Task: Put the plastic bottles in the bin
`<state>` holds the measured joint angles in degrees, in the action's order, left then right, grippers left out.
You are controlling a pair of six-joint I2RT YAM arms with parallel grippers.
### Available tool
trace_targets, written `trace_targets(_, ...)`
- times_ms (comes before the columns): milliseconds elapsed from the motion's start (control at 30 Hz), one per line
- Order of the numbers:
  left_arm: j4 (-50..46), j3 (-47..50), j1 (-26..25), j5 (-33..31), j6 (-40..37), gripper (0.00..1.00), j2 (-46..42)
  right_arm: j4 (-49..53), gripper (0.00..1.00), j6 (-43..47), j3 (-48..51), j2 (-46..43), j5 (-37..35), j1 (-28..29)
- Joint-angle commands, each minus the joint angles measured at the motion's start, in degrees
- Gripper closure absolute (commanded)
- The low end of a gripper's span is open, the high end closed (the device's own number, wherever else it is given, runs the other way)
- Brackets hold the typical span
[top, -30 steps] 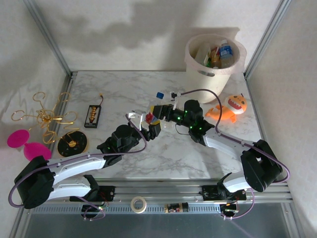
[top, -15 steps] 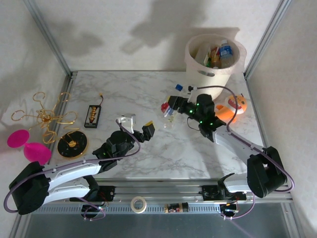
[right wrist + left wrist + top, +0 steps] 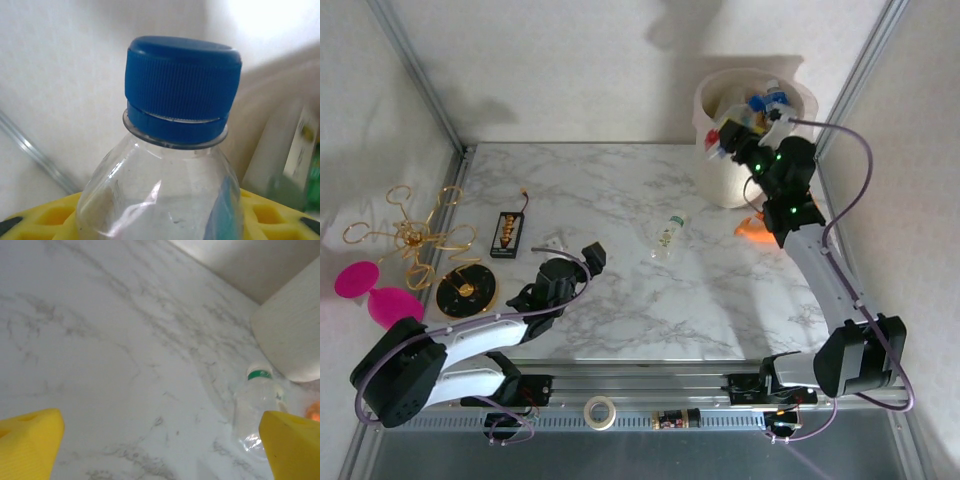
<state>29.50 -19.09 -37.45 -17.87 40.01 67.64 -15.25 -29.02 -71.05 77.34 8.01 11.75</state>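
Marble-patterned table enclosed by white walls. Top view: the bin stands at the far right corner with several bottles inside. The right gripper, at the bin's near rim, is clamped on a clear bottle. The right wrist view resolves this bottle's blue ribbed cap and the yellow pads at its shoulders. A green-capped bottle lies on its side mid-table, near the bin, cap toward it. The left wrist view frames it beyond the widely spread yellow fingertips of the left gripper, apart from both.
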Motion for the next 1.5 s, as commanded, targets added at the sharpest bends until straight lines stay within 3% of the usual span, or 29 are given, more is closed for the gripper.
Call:
trace_targets(0, 0.16, 1.20, 0.53, 2.69, 4.49, 0.00, 0.81, -1.30, 0.54, 1.68, -6.20, 4.00, -4.13, -2.24)
trace_targets(467, -0.27, 1.56, 0.63, 6.31, 5.10, 0.00, 0.27, -0.12, 0.54, 0.60, -27.82, 24.96, -8.15, -5.74)
trace_targets(833, -2.19, 1.95, 0.63, 7.65, 4.89, 0.00, -3.17, 5.85, 0.49, -2.09, -35.19, 34.69, -3.14, -5.67)
trace_targets(1033, -3.17, 2.86, 0.63, 7.74, 4.91, 0.00, -5.78, 9.17, 0.29, -1.56, -37.93, 35.62, -3.65, -5.84)
trace_targets(1233, -3.50, 3.18, 0.63, 8.32, 4.55, 0.00, -7.52, 9.44, 0.14, 1.47, -35.21, 30.17, -9.45, -5.82)
trace_targets(1467, -1.53, 1.95, 0.63, 10.22, 2.56, 0.00, -5.78, 2.35, 0.11, 4.89, -22.67, 18.09, -13.19, -5.80)
